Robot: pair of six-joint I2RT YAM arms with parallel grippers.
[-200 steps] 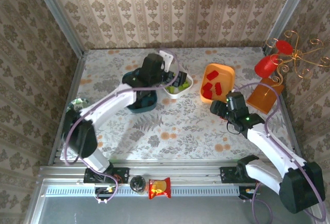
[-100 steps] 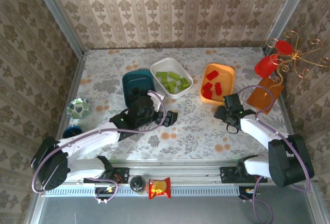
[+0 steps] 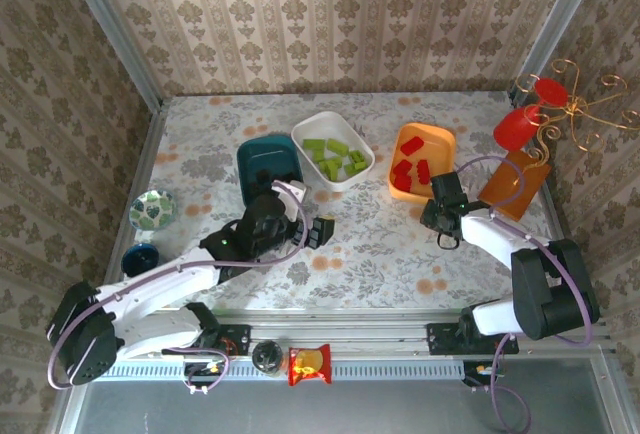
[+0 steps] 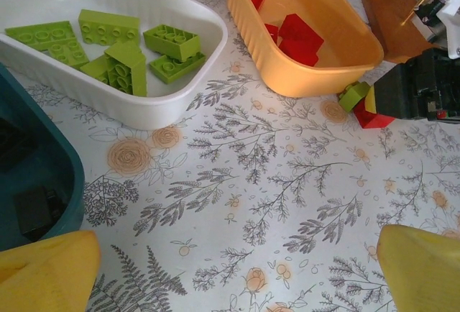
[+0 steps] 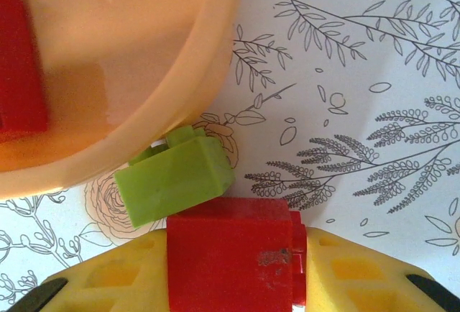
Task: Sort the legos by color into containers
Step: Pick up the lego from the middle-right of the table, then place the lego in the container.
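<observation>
The worktop (image 3: pixel 380 244) carries three tubs.
White tub (image 4: pixel 144 107): about six green bricks (image 4: pixel 108 26).
Orange tub (image 4: pixel 302 75): about four red bricks (image 4: pixel 298 35).
Teal tub (image 4: pixel 61 175): black bricks (image 4: pixel 32 211).
Right claw (image 3: pixel 438 222) grips one red brick (image 5: pixel 233 262) against one green brick (image 5: pixel 176 175), beside the orange tub.
Left claw (image 3: pixel 322 230): open.

A white rounded-rectangular plastic tub (image 4: pixel 154 111) holds several lime green plastic bricks (image 4: pixel 115 49) in a jumble. Just left of it is a dark teal plastic tub (image 4: pixel 61 182) with black bricks (image 4: pixel 32 211) inside. To its right, an orange plastic tub (image 4: pixel 316 75) holds red bricks (image 4: pixel 298 35). Farther right, a loose lime green brick (image 5: pixel 176 175) touches a red brick (image 5: pixel 233 254).
</observation>
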